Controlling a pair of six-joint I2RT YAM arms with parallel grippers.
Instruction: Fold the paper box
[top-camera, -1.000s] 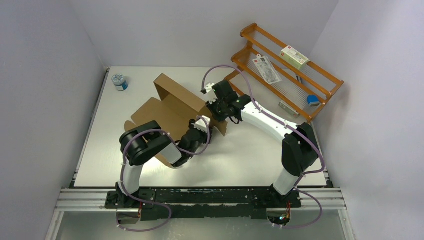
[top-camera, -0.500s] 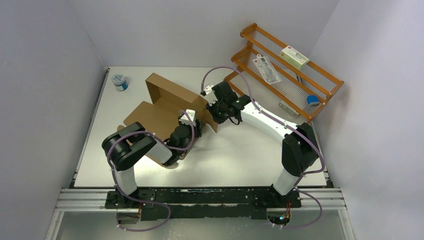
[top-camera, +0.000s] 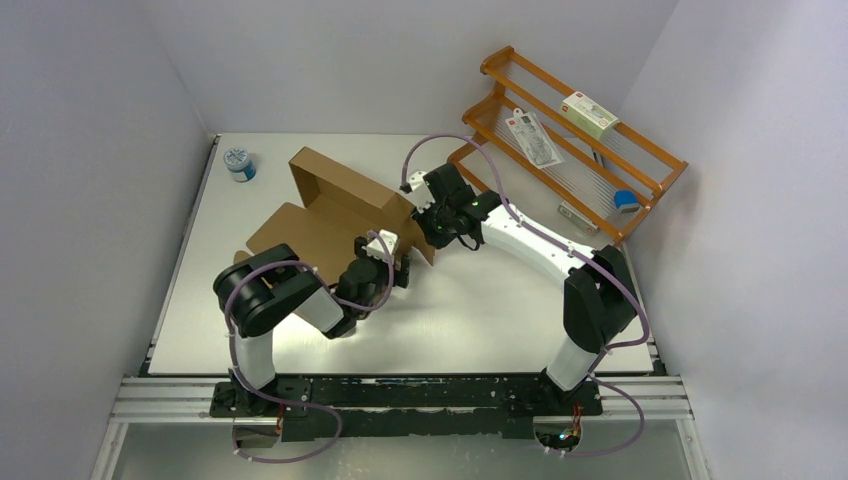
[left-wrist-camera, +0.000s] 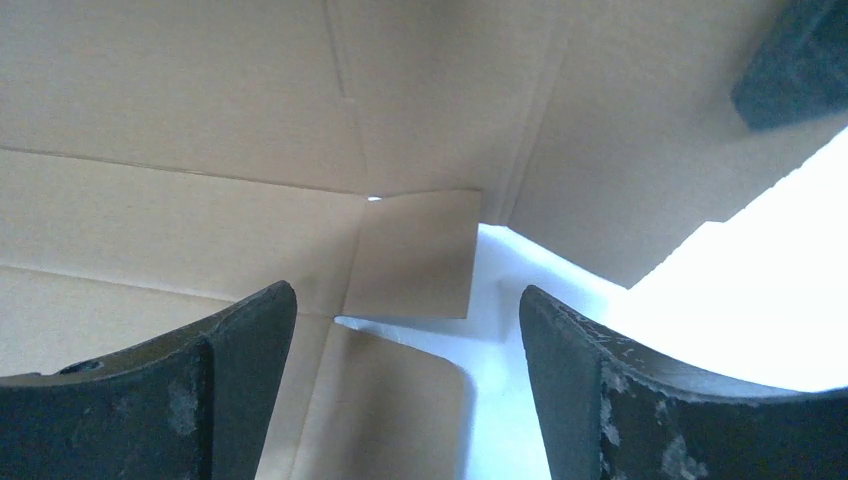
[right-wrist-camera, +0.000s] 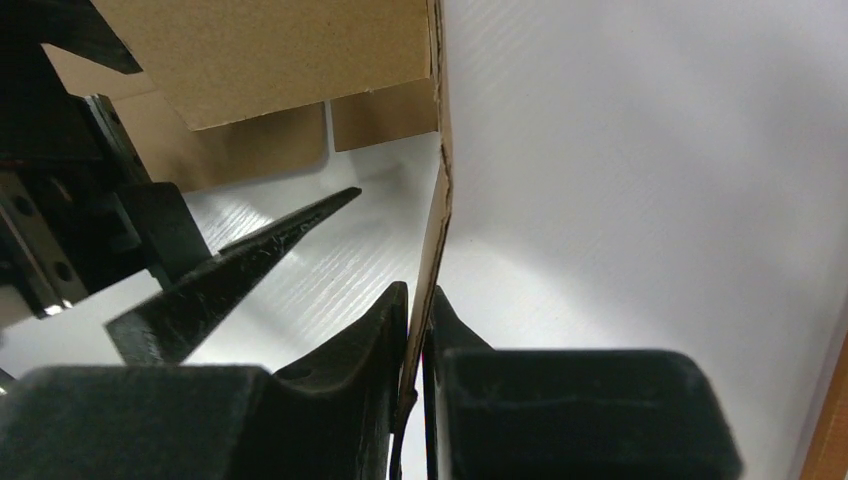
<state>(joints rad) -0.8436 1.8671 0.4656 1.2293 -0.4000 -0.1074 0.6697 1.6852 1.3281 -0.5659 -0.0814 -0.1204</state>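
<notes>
Your right gripper (right-wrist-camera: 415, 300) is pinched tight on the thin edge of a flap of the paper box (top-camera: 330, 205), which sits partly folded on the bench (top-camera: 500, 310), one wall raised, toward the far left. Your left gripper (left-wrist-camera: 405, 310) stands wide open facing the box's inner panels, holding nothing.

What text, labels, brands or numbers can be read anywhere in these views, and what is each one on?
No text can be read in full.
White carton on the top shelf of the rack: red label with print, too small to read.
Packet on the shelf below: red mark and dark print, too small to read.
Jar at the table's far left corner: patterned lid, blurred, no letters discernible.
Paper box: plain brown, no print in any view.
</notes>
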